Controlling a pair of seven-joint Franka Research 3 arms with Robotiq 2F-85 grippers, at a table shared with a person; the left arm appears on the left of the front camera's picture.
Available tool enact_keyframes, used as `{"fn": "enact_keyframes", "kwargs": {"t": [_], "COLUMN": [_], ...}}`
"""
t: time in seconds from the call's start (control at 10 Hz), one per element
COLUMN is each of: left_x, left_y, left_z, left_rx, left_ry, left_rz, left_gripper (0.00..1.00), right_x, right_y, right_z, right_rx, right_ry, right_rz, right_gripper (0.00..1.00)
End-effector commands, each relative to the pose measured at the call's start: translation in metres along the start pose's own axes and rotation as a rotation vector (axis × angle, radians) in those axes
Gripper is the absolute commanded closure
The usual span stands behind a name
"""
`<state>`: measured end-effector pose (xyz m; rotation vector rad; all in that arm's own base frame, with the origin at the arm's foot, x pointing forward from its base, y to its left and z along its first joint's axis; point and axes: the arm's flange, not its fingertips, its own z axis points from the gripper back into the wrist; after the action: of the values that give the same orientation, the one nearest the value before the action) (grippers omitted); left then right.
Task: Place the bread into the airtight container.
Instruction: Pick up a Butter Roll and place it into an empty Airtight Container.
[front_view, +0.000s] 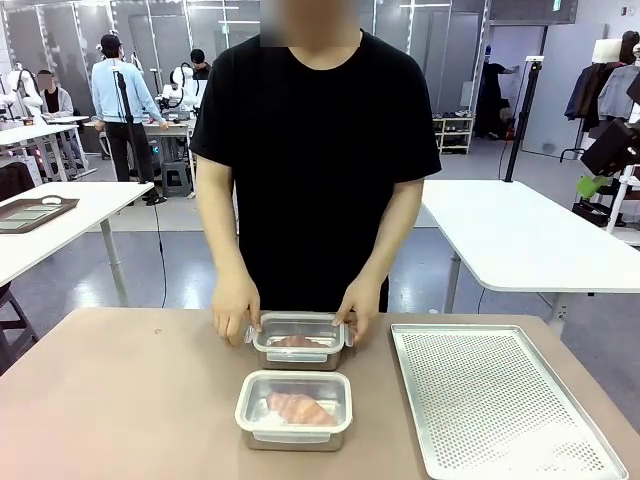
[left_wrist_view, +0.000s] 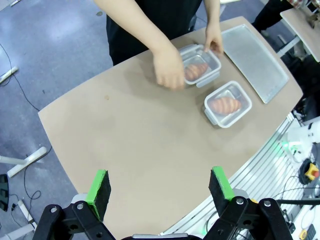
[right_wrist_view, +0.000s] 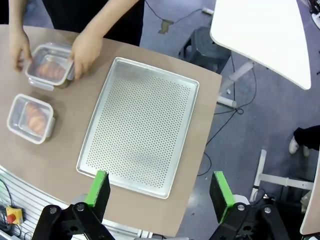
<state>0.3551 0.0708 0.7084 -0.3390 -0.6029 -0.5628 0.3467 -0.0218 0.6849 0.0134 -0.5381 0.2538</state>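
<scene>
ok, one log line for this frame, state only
person: both hands on far container, bread inside | near container: lidded, bread inside | tray: bare | left gripper: open, raised | right gripper: open, raised

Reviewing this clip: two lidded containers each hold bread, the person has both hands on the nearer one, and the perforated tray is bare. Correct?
Not quite. The person's hands are on the far container, at the person's side; the near container sits untouched, as the front view shows. Both hold bread, and the tray is bare.

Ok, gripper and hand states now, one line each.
Left gripper: open, empty.
Right gripper: open, empty.
Person's hands: both on the far container, one at each end.
</scene>
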Motion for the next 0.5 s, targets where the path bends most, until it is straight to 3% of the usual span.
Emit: {"fn": "enact_keyframes", "kwargs": {"t": [0.0, 0.4], "left_x": [-0.0002, -0.0002], "left_y": [-0.0011, -0.0011], "left_z": [0.0004, 0.0004], "left_rx": [-0.008, -0.008], "left_ry": [0.000, 0.000], "left_rz": [-0.009, -0.009], "left_gripper": [0.00, 0.00], "right_x": [0.0003, 0.0003], "right_y": [-0.0012, -0.0012], "right_z": [0.0002, 0.0002], "right_rx": [-0.009, -0.009], "right_ry": [-0.001, -0.001], "right_rz": [0.012, 0.012], "right_gripper": [0.00, 0.00]}}
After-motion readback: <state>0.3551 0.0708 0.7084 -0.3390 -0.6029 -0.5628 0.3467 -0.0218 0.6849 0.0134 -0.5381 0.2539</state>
